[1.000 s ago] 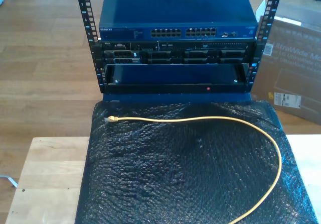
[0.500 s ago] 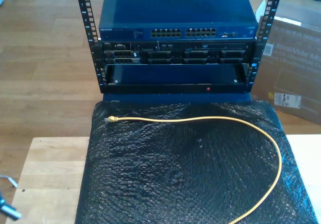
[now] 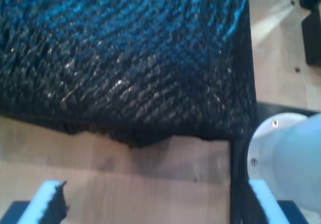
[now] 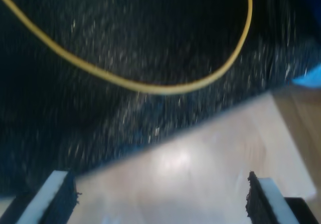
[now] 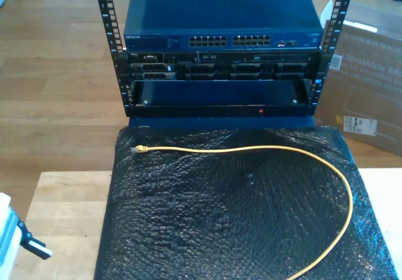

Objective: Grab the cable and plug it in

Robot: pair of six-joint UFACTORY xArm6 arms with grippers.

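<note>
my first pincer (image 3: pixel 155 204) has pale blue fingers (image 3: pixel 42 196) faced with black ridged pads, beside a white rounded housing (image 3: pixel 288 153) carrying small screws. my second pincer (image 4: pixel 160 196) looks alike.

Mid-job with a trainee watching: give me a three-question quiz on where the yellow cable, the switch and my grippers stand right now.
1. True or false: the cable is already plugged into the switch.
2. Multiple choice: the cable's plug lies on the black mat toward A) the exterior view's left, B) the exterior view's right, C) the rack shelf.
3. Fill in: the jaws of my second gripper stand ____, with nothing between them.

Key
1. False: the whole cable lies loose on the mat.
2. A.
3. Open. My first gripper is open too, over the mat's edge and the wooden table.
</note>
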